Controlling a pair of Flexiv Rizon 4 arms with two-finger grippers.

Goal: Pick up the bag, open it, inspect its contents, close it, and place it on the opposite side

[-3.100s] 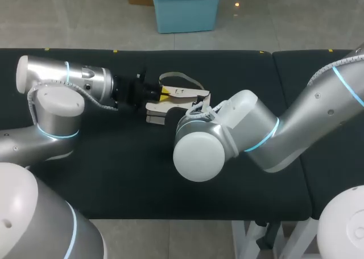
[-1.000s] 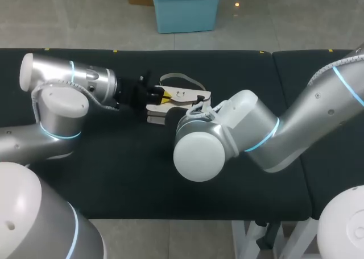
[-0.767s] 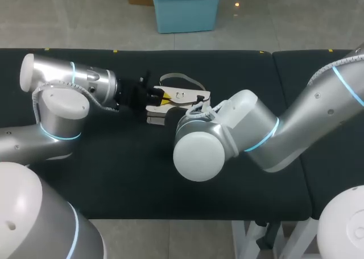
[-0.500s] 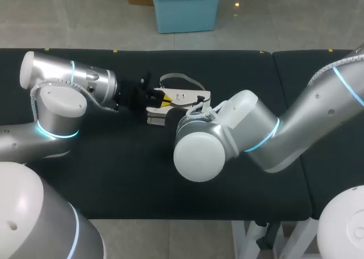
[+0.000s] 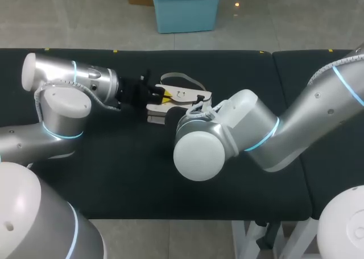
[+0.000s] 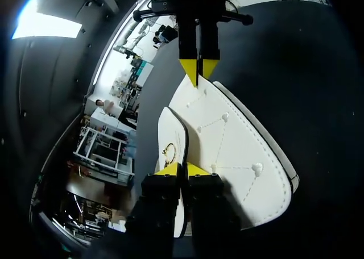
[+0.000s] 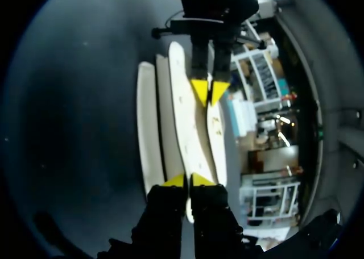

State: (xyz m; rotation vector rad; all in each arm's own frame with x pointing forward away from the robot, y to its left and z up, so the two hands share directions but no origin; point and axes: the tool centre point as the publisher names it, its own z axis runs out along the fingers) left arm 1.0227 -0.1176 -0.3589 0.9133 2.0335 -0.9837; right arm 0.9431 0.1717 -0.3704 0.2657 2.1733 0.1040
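The bag (image 5: 183,93) sits mid-worktop (image 5: 114,174), toward the far edge, held from opposite ends. The left gripper (image 6: 182,169) and the right gripper (image 7: 187,180) each pinch a thin cream panel, fingers pressed almost together. Both holds look shallow, right at the tips. I judge that an uneven pull could slip a panel free, or twist the bag and drop it.

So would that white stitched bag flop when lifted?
Likely keeps its shape: the white stitched bag has flat, stiff-looking panels, and the edge pinched between left tool and right tool looks straight. Its thin looped strap would probably dangle.
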